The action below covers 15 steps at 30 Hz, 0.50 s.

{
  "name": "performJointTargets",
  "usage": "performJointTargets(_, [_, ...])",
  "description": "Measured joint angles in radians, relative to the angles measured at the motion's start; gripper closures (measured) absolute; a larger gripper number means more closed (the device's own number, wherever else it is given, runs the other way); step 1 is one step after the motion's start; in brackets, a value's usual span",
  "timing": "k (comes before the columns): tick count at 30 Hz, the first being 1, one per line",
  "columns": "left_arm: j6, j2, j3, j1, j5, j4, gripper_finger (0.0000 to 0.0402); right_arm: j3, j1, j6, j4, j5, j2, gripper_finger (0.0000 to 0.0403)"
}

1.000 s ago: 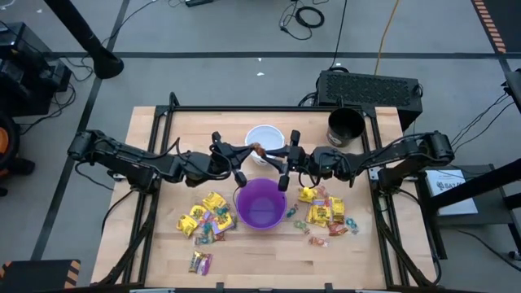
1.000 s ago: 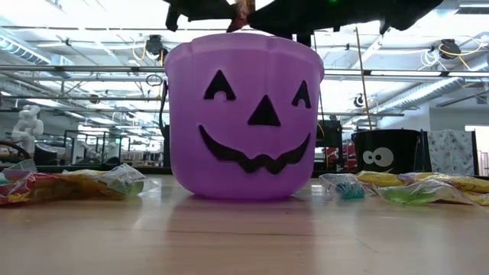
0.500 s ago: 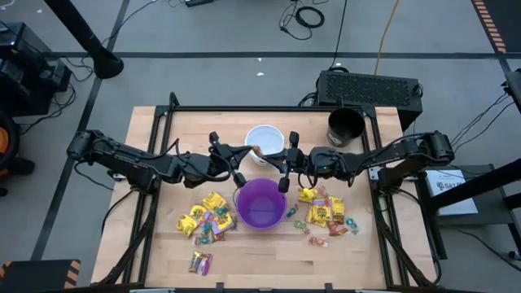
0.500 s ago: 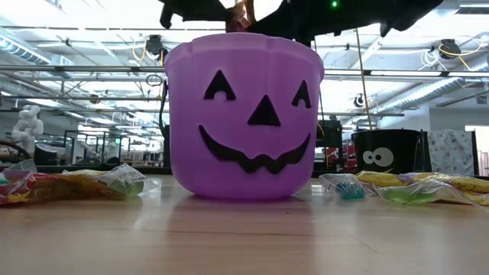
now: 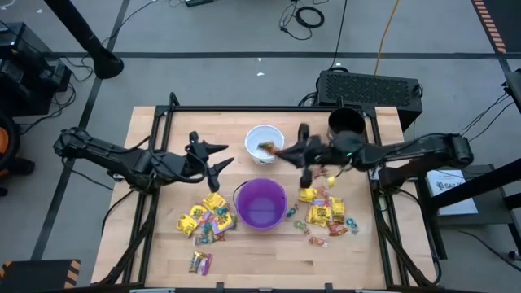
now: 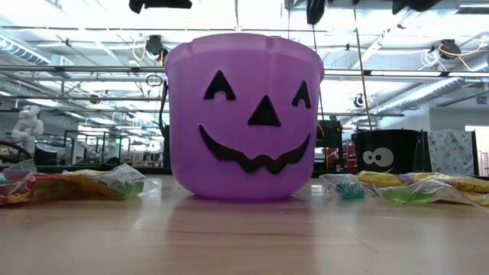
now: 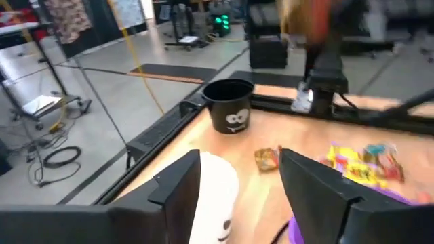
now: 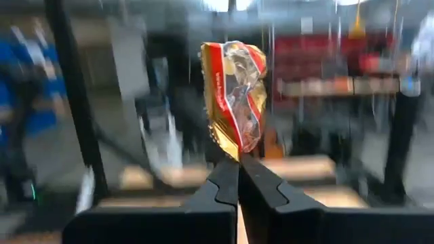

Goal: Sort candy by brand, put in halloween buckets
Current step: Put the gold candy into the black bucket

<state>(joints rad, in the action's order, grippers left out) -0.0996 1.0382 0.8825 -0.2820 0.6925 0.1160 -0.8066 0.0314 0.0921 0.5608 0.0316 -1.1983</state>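
Candy: crinkled red-and-gold clear-film wrapper (image 8: 234,102) being pinched by one corner between closed jaws of right gripper (image 8: 238,177), body sticking out beyond fingertips. Likely light, limp, slippery; edge hold looking thin, fuller grab across middle safer. Round white plastic bucket (image 5: 264,140) sitting just ahead of jaws, wrapper over its rim. Purple pumpkin-face bucket (image 5: 261,203) lying off to one side, black bucket (image 5: 346,124) back behind the wrist. Left gripper (image 5: 213,157) hanging open, empty, opposite across white bucket. Yellow packets (image 5: 324,211) waiting on wooden table (image 5: 155,228).
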Motion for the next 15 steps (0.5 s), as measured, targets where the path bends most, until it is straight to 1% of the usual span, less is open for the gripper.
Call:
performJointTargets(3, [0.020, 0.000, 0.000, -0.013, -0.011, 0.001, 0.0191, 0.000, 0.044, 0.023, 0.081, 0.042, 0.065, 0.0403])
performJointTargets(5, [0.031, 0.003, 0.000, -0.017, -0.012, 0.001, 0.0191, 0.000, 0.064, 0.060, 0.135, 0.048, 0.093, 0.0403])
performJointTargets(8, [0.031, 0.005, 0.000, -0.022, -0.011, 0.001, 0.0191, 0.000, 0.066, 0.066, 0.165, 0.049, 0.115, 0.0403])
performJointTargets(10, [0.031, 0.005, 0.000, -0.022, -0.011, -0.001, 0.0191, 0.000, 0.058, 0.045, 0.127, 0.075, 0.122, 0.0403])
performJointTargets(12, [0.034, 0.005, 0.000, -0.021, -0.011, -0.001, 0.0191, 0.000, 0.050, 0.000, 0.051, 0.105, 0.127, 0.0403])
performJointTargets(15, [0.035, 0.005, 0.000, -0.022, -0.011, -0.002, 0.0191, 0.000, 0.042, -0.046, -0.093, 0.092, 0.143, 0.0402])
